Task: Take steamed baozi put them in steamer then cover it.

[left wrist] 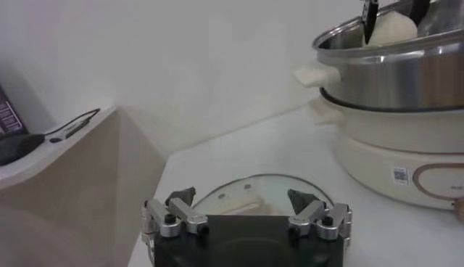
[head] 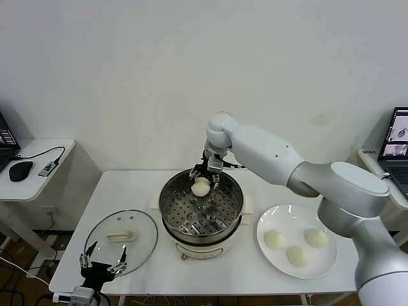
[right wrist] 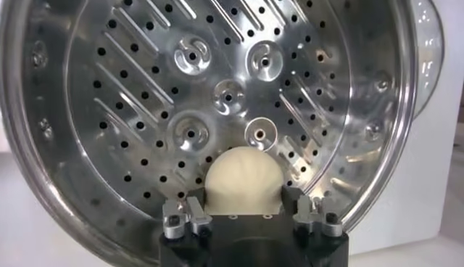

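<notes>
Right gripper [head: 203, 181] is over the far rim area of the steamer [head: 169, 203], reaching in from the right. One steamed baozi [head: 201, 187] sits between its fingers at the far side of the perforated tray [right wrist: 145, 94]. In the right wrist view the fingers stand apart on either side of the bun; whether they touch it I cannot tell. The bun is round, dome side up, with no long axis to note.

Three more baozi [head: 296, 255] lie on the white plate [head: 268, 220] to the right of the steamer, near one another.

The glass lid [head: 143, 233] lies flat on the table [head: 127, 185] to the left of the steamer, handle up. Left gripper [head: 102, 262] hangs at the lid's near edge, fingers apart, holding nothing.
</notes>
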### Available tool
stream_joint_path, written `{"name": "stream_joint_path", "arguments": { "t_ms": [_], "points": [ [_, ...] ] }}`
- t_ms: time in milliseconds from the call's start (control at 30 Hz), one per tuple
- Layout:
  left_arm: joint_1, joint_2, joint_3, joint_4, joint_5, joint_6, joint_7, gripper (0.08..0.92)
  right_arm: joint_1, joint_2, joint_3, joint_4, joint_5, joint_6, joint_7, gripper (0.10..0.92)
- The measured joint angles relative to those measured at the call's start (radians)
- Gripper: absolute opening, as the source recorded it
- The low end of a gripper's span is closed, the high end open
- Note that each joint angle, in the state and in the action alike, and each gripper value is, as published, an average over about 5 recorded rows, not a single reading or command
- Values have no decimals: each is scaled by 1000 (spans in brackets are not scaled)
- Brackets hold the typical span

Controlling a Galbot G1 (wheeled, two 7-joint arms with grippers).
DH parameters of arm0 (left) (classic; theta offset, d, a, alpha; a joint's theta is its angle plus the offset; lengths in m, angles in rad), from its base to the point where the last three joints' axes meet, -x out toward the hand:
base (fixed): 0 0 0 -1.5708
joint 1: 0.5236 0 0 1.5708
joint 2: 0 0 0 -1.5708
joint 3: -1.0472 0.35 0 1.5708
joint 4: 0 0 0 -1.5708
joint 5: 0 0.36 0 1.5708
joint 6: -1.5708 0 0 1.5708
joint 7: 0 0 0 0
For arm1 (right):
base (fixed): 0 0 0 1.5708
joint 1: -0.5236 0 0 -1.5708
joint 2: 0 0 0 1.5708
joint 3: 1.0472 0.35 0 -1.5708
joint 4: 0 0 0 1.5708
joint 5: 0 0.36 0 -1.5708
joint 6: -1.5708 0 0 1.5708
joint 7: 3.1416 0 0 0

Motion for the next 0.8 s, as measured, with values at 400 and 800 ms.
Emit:
{"name": "stream_joint_path", "arguments": {
  "t_ms": [400, 800],
  "points": [
    [3, -3, 2, -4, -4, 7, 3, 823, 71, -132, 1, 188, 174, -208, -60, 823],
    [-1, 21, 13, -4, -14, 20, 6, 823, 186, -462, -13, 458, 442, -732, -167, 823]
  ]
}}
